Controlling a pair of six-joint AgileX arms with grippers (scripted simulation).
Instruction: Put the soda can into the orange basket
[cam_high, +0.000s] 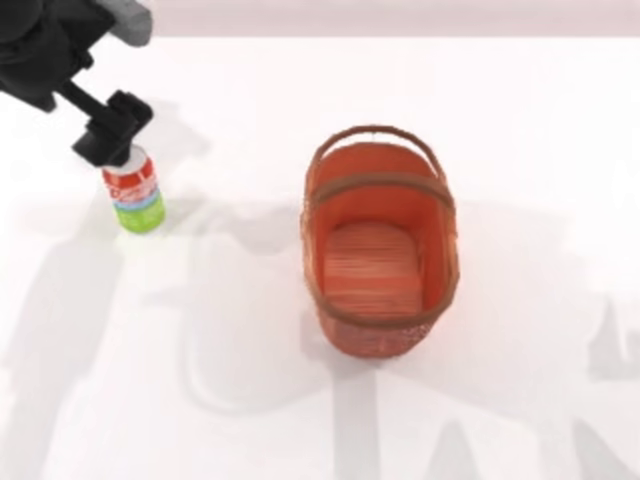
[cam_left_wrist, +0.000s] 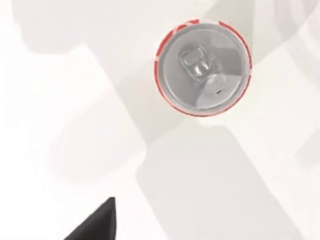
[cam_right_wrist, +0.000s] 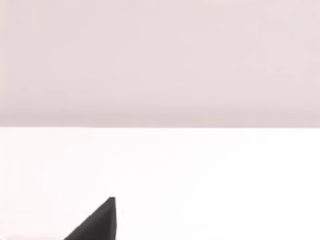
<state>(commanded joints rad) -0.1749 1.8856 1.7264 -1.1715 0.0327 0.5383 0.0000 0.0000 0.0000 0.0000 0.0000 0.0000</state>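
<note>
The left gripper (cam_high: 112, 140) hangs right above the soda can (cam_high: 135, 190), and whether its fingers are spread or pressed together cannot be told; the left wrist view looks straight down on the can's silver top. The can stands upright on the table (cam_high: 230, 400) at its left side, well apart from the orange basket (cam_high: 437, 255), which sits near the middle with its handle arched over an empty slatted floor. The right arm is out of the top view, its wrist view showing only bare table and wall.
</note>
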